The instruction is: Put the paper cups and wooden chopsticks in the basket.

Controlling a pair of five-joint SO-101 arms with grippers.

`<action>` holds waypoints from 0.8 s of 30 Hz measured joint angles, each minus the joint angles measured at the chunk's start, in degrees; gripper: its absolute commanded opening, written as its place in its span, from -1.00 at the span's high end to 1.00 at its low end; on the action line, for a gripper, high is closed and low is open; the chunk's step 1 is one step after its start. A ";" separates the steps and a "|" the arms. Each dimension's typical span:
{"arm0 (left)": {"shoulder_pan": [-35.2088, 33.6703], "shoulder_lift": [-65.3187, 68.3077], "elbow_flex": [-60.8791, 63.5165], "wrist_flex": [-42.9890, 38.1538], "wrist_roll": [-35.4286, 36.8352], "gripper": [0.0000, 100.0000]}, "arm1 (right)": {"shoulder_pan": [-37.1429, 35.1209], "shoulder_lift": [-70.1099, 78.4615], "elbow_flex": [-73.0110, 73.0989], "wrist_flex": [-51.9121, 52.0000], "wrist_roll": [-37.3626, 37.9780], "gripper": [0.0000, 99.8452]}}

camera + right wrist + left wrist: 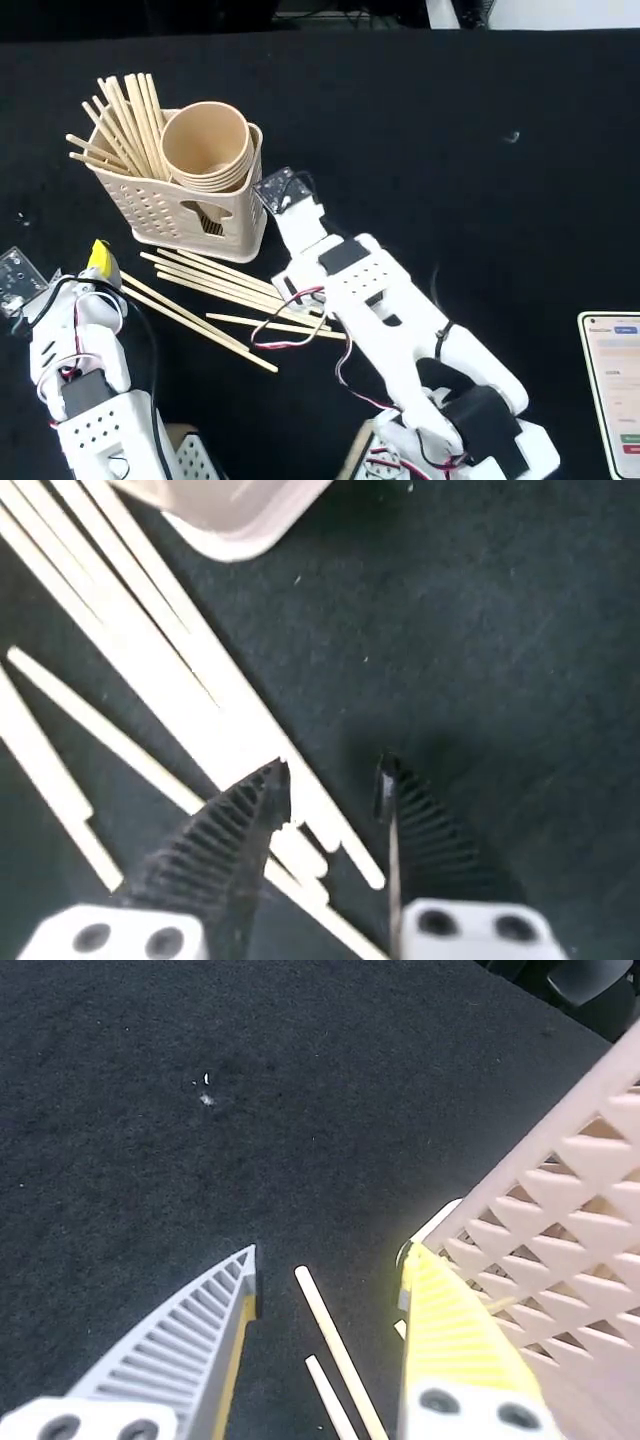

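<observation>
Basket [170,212]: A pale perforated basket is seen at about 10 o'clock from the middle of the table [470,140] in the high view. It stands upright on the black cloth. Its lattice wall [560,1210] is seen close up in the left wrist view, and one corner [235,515] in the right wrist view.

Paper cups [205,140]: A nested stack is held inside the basket, on its 3 o'clock side, mouth upward and slightly tilted.

Chopsticks in basket [125,112]: A bundle is lodged in the 9 o'clock half, beside the cups, fanned out and leaning toward 11 o'clock.

Loose chopsticks [222,285]: Several are laid flat on the cloth at about 5 o'clock from the basket, roughly parallel, some overlapping. They are also recorded in both wrist views [338,1340] [150,650].

Left gripper [100,258]: It is placed at about 7 o'clock from the basket. The claw [330,1260] is spread wide, with nothing gripped. Two chopstick ends lie on the cloth between its fingers, and the yellow finger [450,1330] is set just beside the basket wall.

Right gripper [335,775]: It is positioned low over the loose chopsticks. The claw is parted with a narrow gap, and nothing is clamped. Contact with the sticks cannot be told.

Phone [612,390]: One is noted at the table's edge, about 4 o'clock, screen lit.
</observation>
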 measured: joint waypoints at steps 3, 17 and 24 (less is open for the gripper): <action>0.00 0.00 0.00 0.00 0.00 0.53 | 2.99 -0.09 0.62 -0.97 -0.35 0.69; 0.00 0.00 0.00 0.00 0.00 0.53 | 4.66 -29.01 20.04 6.86 39.21 0.69; 0.00 0.00 0.00 0.00 0.00 0.53 | -10.55 -36.75 26.81 6.95 44.04 0.50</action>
